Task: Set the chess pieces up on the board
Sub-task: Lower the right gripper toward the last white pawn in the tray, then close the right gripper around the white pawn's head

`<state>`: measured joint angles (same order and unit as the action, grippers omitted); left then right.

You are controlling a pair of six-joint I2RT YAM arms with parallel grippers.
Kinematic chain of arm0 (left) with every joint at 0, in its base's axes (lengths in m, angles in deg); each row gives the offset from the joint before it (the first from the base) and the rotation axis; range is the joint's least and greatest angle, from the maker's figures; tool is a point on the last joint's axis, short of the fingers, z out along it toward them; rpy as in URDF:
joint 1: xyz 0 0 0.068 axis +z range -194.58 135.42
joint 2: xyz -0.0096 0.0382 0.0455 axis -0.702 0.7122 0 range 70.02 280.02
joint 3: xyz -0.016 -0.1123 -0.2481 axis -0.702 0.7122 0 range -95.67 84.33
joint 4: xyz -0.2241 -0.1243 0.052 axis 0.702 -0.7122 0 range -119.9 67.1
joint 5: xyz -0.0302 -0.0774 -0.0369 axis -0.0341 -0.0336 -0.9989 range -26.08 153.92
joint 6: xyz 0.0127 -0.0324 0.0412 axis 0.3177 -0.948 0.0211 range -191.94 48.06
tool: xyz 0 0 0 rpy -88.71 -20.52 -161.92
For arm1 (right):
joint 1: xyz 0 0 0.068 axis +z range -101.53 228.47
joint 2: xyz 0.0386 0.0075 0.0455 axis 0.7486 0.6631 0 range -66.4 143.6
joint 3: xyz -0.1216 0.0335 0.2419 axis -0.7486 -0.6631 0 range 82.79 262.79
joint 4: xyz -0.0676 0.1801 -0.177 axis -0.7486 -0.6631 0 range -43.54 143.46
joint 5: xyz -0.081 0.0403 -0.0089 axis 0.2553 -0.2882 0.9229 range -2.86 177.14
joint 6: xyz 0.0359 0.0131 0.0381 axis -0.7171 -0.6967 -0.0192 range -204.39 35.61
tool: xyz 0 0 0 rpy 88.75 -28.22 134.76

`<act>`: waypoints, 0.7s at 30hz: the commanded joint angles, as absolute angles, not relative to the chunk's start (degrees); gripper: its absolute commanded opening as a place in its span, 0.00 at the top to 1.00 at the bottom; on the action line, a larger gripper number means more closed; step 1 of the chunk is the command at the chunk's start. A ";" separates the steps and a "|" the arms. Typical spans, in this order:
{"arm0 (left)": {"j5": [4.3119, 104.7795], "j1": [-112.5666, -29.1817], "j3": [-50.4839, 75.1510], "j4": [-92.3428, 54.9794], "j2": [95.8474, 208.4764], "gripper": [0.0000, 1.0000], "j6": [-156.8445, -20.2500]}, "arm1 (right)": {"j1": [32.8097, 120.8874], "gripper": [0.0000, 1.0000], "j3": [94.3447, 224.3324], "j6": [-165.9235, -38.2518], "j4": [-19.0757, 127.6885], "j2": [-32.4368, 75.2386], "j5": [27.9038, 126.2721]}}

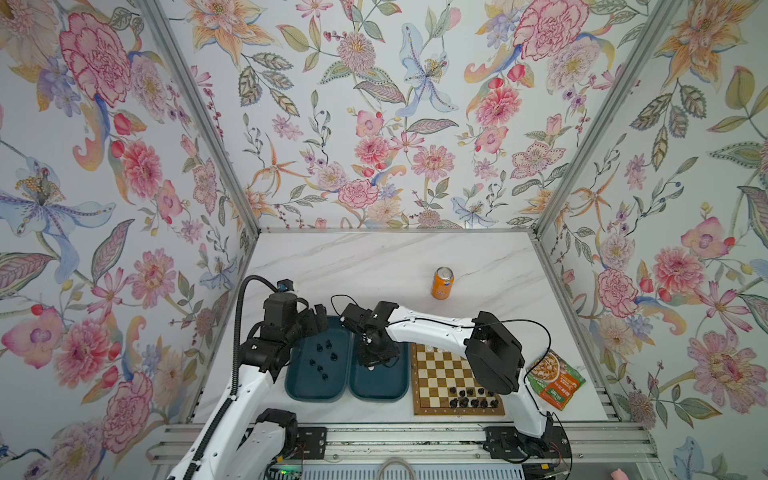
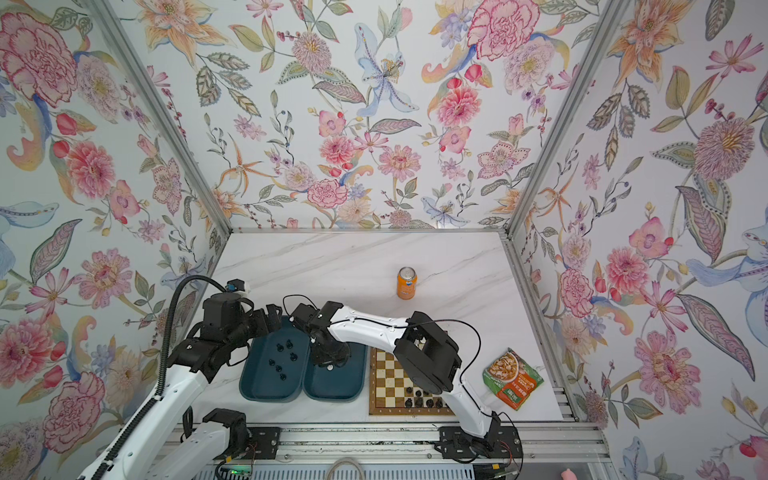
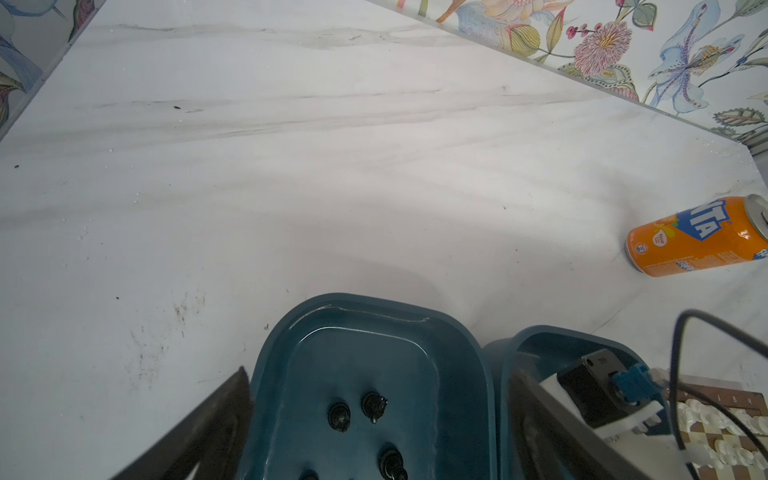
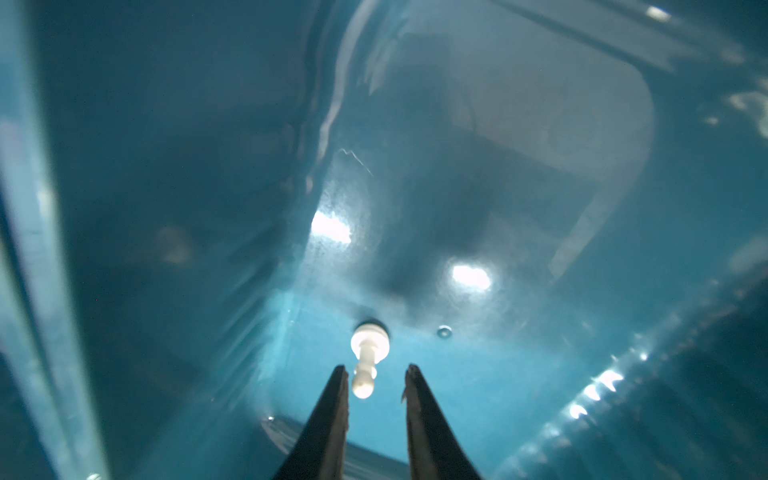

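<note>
Now, right fingers [image 4: 332,415] flanking white piece [image 4: 365,361], inside teal tray [image 4: 540,374]

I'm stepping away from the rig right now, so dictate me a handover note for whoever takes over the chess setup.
Left gripper: open, empty, hovering over the left tray's far end.
Right gripper: open, down in the right tray, jaws flanking a white piece, not yet gripping.
Done: placed black pieces on the board's near rows, white pieces along its far edge.
Left: loose black pieces in the left tray, plus that white piece.
</note>
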<state>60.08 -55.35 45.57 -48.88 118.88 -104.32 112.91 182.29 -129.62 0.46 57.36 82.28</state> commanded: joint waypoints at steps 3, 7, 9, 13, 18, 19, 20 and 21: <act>61.44 -55.06 43.99 -49.75 118.54 0.04 -103.64 | 113.37 0.75 183.11 -129.03 0.46 58.81 81.60; 61.71 -55.05 43.99 -50.10 118.20 0.04 -103.49 | 113.50 0.76 182.86 -128.97 0.52 58.95 81.43; 61.71 -54.97 43.99 -50.15 118.14 0.04 -103.57 | 113.52 0.77 182.74 -129.04 0.55 59.03 81.46; 61.79 -55.06 43.99 -50.31 118.00 0.04 -103.66 | 113.68 0.79 182.60 -128.97 0.70 59.16 81.46; 61.92 -55.05 43.82 -50.41 118.07 0.04 -103.58 | 113.62 0.80 182.60 -129.02 0.70 59.37 81.43; 61.86 -55.02 43.73 -50.41 118.08 0.04 -103.61 | 113.61 0.80 182.62 -128.93 0.71 59.44 81.47; 61.86 -54.91 43.73 -50.49 118.09 0.04 -103.58 | 113.64 0.80 182.56 -128.91 0.72 59.41 81.47; 61.90 -55.13 43.73 -50.46 117.97 0.04 -103.58 | 113.76 0.80 182.62 -128.97 0.72 59.44 81.46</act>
